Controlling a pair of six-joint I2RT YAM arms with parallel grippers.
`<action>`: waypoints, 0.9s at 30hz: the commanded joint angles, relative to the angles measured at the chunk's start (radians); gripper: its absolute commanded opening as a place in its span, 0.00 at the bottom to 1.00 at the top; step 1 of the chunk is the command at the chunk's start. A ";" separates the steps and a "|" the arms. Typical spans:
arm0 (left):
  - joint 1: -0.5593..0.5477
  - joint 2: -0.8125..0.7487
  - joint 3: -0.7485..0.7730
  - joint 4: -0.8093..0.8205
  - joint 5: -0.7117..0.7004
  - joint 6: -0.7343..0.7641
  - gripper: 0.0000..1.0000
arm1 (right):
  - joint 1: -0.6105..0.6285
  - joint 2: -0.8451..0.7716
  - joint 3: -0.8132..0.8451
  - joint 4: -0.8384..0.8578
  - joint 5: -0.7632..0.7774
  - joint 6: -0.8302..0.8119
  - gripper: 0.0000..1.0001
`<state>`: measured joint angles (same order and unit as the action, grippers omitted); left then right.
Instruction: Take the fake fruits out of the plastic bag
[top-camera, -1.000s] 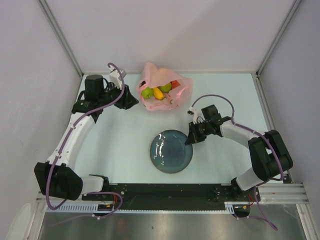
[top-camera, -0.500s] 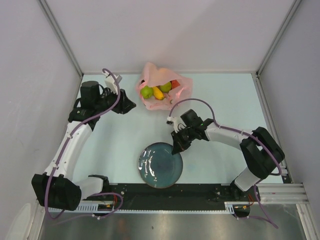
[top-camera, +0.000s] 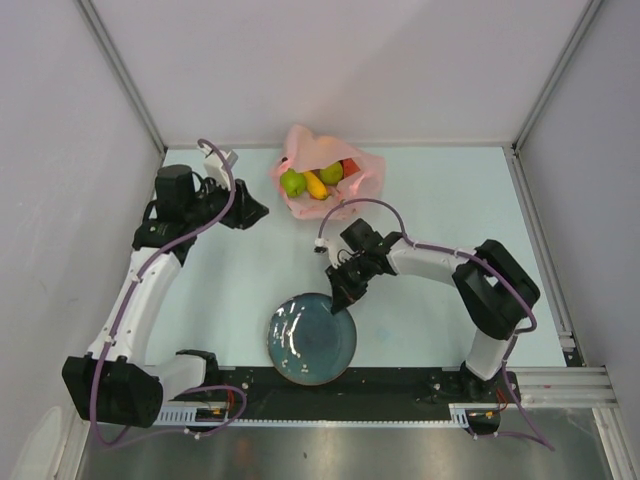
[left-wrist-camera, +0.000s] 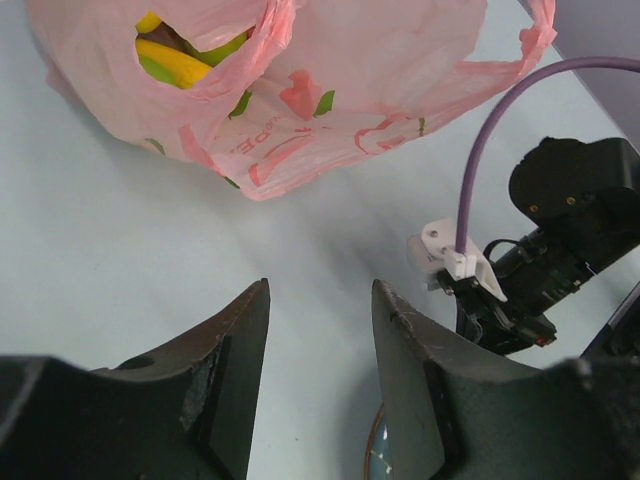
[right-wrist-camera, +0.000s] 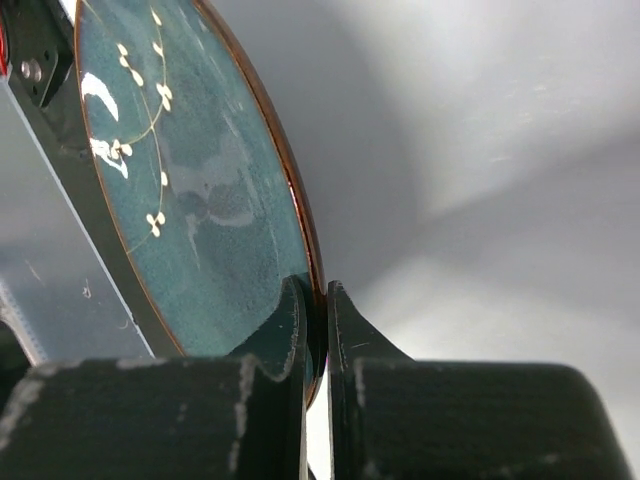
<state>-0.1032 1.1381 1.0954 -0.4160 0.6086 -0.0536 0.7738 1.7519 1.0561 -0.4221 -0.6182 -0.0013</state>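
Observation:
The pink plastic bag (top-camera: 325, 185) lies at the back middle of the table with its mouth open. Inside it I see a green apple (top-camera: 293, 183), a yellow piece (top-camera: 316, 187), a green pear (top-camera: 331, 173) and a red piece (top-camera: 350, 167). In the left wrist view the bag (left-wrist-camera: 300, 90) fills the top, with yellow and green fruit (left-wrist-camera: 175, 60) showing through its mouth. My left gripper (top-camera: 252, 211) is open and empty, left of the bag; it also shows in its wrist view (left-wrist-camera: 320, 300). My right gripper (top-camera: 340, 297) is shut on the rim of the dark blue-green plate (top-camera: 312, 338), seen close up in its wrist view (right-wrist-camera: 316, 300).
The plate (right-wrist-camera: 190, 200) lies near the front edge, by the black base rail (top-camera: 330, 380). The right arm (top-camera: 430, 262) arcs across the table in front of the bag. Grey walls enclose the table on three sides.
My right gripper has dragged the plate leftward and toward the front edge. My left arm has drawn back a little to the left, away from the bag.

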 joint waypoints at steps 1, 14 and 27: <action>0.008 -0.026 -0.014 0.029 0.034 -0.020 0.51 | -0.086 0.093 0.065 0.029 0.264 -0.123 0.00; 0.008 0.022 0.010 0.049 0.074 -0.031 0.56 | -0.127 0.147 0.160 0.028 0.345 -0.127 0.28; -0.019 0.064 0.089 0.216 -0.012 0.018 0.82 | -0.102 -0.177 0.258 -0.003 0.205 -0.112 0.66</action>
<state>-0.1066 1.2049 1.1320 -0.3542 0.6468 -0.0681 0.6609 1.6066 1.2358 -0.5049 -0.4168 -0.1272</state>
